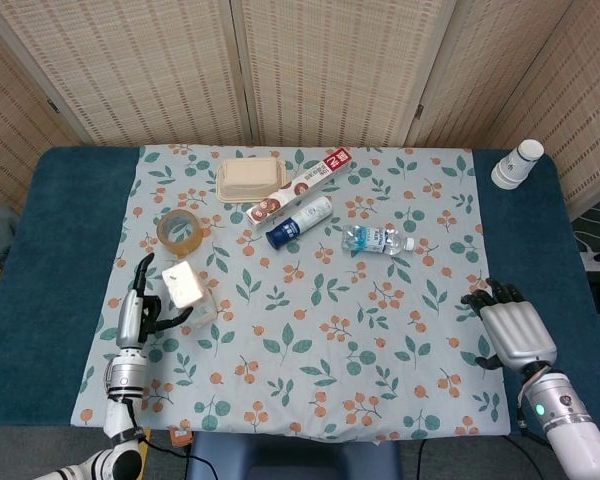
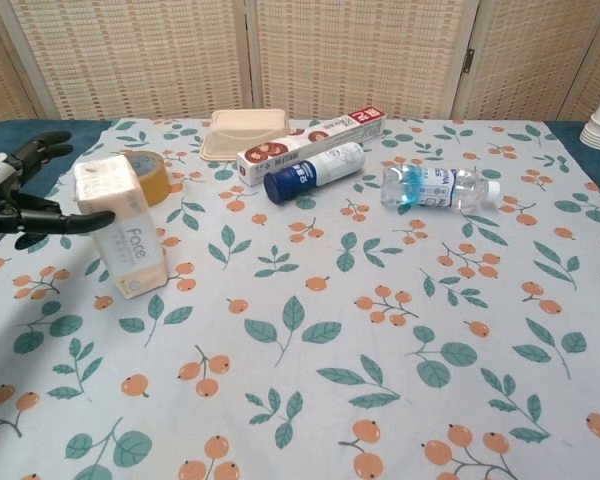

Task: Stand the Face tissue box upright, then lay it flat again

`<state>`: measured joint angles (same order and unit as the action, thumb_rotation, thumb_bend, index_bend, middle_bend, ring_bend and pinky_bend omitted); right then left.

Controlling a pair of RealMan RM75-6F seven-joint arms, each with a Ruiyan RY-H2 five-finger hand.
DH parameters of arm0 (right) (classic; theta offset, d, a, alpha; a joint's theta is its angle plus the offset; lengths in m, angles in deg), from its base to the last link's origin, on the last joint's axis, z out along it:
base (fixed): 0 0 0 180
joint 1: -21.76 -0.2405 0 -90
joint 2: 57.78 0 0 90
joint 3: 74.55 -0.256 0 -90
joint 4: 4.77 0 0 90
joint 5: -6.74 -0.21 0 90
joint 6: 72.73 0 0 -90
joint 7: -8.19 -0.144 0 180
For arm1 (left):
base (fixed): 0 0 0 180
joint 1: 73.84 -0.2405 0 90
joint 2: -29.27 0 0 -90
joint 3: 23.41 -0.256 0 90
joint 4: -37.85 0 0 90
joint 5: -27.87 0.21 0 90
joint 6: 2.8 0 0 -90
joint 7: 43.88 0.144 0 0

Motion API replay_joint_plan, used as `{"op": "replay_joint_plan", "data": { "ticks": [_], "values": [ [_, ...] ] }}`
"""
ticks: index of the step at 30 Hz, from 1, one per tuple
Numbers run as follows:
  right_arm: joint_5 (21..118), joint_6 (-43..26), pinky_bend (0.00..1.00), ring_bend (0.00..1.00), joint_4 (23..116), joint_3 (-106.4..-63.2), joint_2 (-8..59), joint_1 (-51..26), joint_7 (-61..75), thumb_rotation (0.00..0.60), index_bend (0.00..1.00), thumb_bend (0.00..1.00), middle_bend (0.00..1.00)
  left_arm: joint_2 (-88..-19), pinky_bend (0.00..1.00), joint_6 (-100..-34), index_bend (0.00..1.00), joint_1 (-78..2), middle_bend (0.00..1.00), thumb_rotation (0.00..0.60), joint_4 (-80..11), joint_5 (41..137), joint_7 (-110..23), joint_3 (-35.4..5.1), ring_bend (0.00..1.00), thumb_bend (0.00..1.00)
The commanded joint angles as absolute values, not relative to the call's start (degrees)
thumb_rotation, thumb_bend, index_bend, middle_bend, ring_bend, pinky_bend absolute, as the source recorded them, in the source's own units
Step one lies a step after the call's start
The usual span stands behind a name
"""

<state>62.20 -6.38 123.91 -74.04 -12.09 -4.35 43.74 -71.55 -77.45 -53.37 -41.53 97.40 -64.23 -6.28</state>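
Note:
The Face tissue box (image 2: 121,226), white with a cream top, stands on end on the floral cloth at the left, leaning slightly; the head view shows the box (image 1: 185,284) from above. My left hand (image 2: 18,196) is to its left with fingers spread. Only one fingertip (image 2: 98,217) reaches the box's left side. From above, the left hand (image 1: 140,312) sits just beside the box. My right hand (image 1: 516,334) hovers over the blue table at the right, empty, far from the box.
A tape roll (image 2: 146,176) lies just behind the tissue box. Further back are a beige lidded container (image 2: 245,133), a long red-and-white carton (image 2: 312,132), a blue-capped bottle (image 2: 313,172) and a water bottle (image 2: 440,187). Paper cups (image 1: 517,164) stand far right.

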Motion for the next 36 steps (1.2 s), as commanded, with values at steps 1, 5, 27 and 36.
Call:
{"op": "replay_joint_plan", "data": {
  "ticks": [1,5,27,36],
  "values": [
    [62.9,-6.4,0.1,0.04,124.3,-74.0,-12.0,-4.4,43.6,0.6,0.25,0.07,0.19,-67.7,0.91,-78.4,0.0,-55.8,0.0,0.6,-46.5,97.2,-62.3,-7.7,0.87,0.12],
    [64.2,-6.5,0.1,0.04,124.9,-73.9,-12.0,-4.4,43.5,0.6,0.25,0.07,0.19,-64.7,0.91,-79.2,0.0,-57.7,0.0,0.6,-50.6,97.5,-61.3,-9.0,0.87,0.12],
    [71.9,-4.9,0.1,0.04,129.3,-74.0,-15.9,-2.2,39.6,0.6,0.25,0.07,0.19,-32.1,0.94,-73.8,0.0,-53.6,0.11,0.6,-81.5,89.7,-30.7,-1.5,0.89,0.11],
    [82.8,3.8,0.1,0.04,130.2,-74.7,-16.3,2.3,40.1,0.6,0.25,0.07,0.19,-14.5,0.93,-58.7,0.02,-33.8,0.13,0.6,-96.5,61.9,3.7,-5.8,0.89,0.12]
  ]
}}
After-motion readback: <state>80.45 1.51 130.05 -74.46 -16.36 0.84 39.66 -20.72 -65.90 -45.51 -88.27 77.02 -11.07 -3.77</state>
